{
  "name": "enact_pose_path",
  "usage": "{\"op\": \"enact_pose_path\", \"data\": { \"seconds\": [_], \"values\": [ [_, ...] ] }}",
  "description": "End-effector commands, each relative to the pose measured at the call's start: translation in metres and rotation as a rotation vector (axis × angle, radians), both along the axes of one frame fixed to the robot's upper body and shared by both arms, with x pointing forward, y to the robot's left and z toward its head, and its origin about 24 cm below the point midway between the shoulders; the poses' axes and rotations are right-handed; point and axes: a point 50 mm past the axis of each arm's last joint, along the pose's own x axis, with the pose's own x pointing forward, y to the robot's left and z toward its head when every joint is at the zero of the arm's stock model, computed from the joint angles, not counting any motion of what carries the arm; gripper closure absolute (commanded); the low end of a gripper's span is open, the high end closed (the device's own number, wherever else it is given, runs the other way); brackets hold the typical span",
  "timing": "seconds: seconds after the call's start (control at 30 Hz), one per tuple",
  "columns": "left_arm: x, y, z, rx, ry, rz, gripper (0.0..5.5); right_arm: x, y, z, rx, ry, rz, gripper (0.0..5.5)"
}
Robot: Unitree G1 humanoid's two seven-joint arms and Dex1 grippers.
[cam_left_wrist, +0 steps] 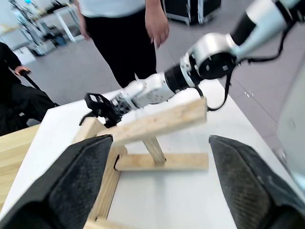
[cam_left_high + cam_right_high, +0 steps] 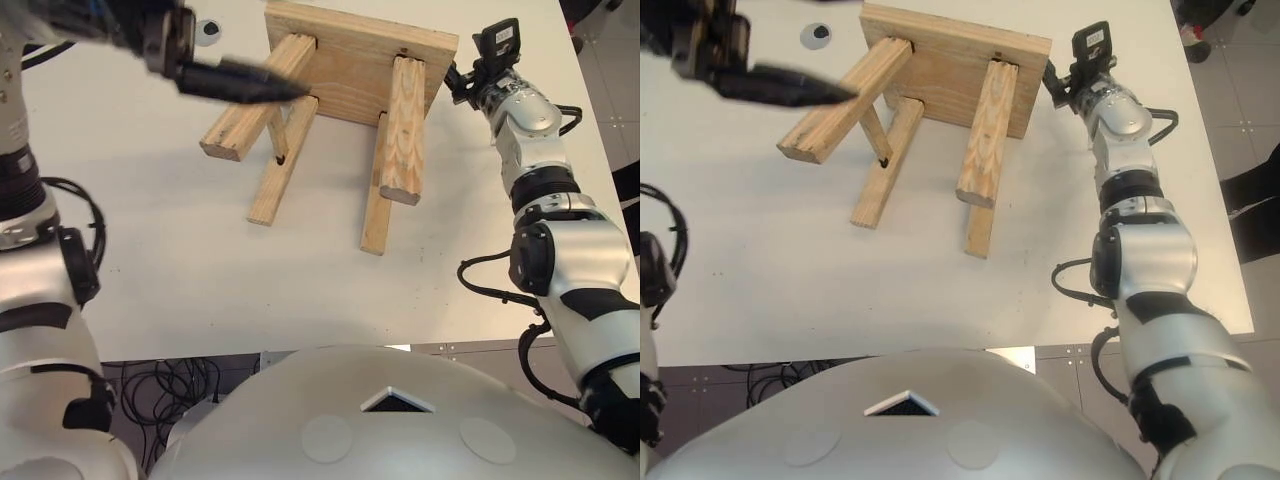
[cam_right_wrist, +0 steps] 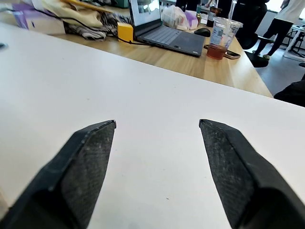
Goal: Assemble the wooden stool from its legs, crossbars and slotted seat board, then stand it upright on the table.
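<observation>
Currently your stool (image 2: 350, 110) lies on its side near the bench's (image 2: 180, 260) far edge, legs running toward you, the wide left pincer (image 2: 290, 88) over its raised leg (image 2: 235, 130), the equally wide right pincer (image 2: 460, 85) beside the seat board (image 2: 350, 55).

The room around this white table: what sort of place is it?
Likely a lab or shared office: a wooden desk next to the table carries a laptop, a cup and clutter; loose cables lie below the table's edge.

Left claw (image 2: 285, 88) blurred, crossbar (image 2: 279, 137) partly hidden behind leg (image 2: 240, 120)
</observation>
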Motion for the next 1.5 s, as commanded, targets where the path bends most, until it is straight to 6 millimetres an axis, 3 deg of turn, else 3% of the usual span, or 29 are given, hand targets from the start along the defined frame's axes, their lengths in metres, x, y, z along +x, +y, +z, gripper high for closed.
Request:
{"op": "enact_pose_path", "data": {
  "seconds": [0.03,0.2,0.33,0.6,0.77,0.9,1.03,1.2,1.37,1.5],
  "values": [
    [0.004,0.018,-0.017,0.264,-0.116,0.03,1.78,-0.003,0.015,-0.002,0.087,-0.001,0.105,2.28],
    [0.011,0.051,-0.059,0.612,-0.169,0.042,1.78,-0.015,0.022,-0.006,0.208,0.02,0.333,2.28],
    [0.025,0.059,-0.072,0.681,-0.229,0.036,1.78,-0.029,0.034,-0.008,0.264,0.034,0.546,2.28],
    [0.061,0.014,-0.081,0.501,-0.31,-0.054,1.78,-0.069,0.1,0.016,0.356,-0.043,0.802,2.28],
    [0.064,-0.011,-0.091,0.496,-0.263,-0.182,1.78,-0.087,0.117,0.023,0.355,-0.027,0.839,2.28],
    [0.069,-0.019,-0.095,0.482,-0.28,-0.206,1.78,-0.102,0.127,0.023,0.341,-0.005,0.883,2.28],
    [0.072,-0.005,-0.084,0.436,-0.267,-0.147,1.78,-0.095,0.113,0.017,0.3,-0.01,0.788,2.28],
    [0.07,0.036,-0.077,0.426,-0.241,0.01,1.78,-0.088,0.06,0.013,0.25,-0.02,0.608,2.28],
    [0.058,0.043,-0.04,0.224,-0.159,0.091,1.78,-0.092,0.021,0.008,0.236,-0.029,0.462,2.28],
    [0.037,0.073,-0.016,0.126,-0.021,0.196,1.78,-0.091,0.016,0.007,0.243,-0.04,0.418,2.28]
  ]
}}
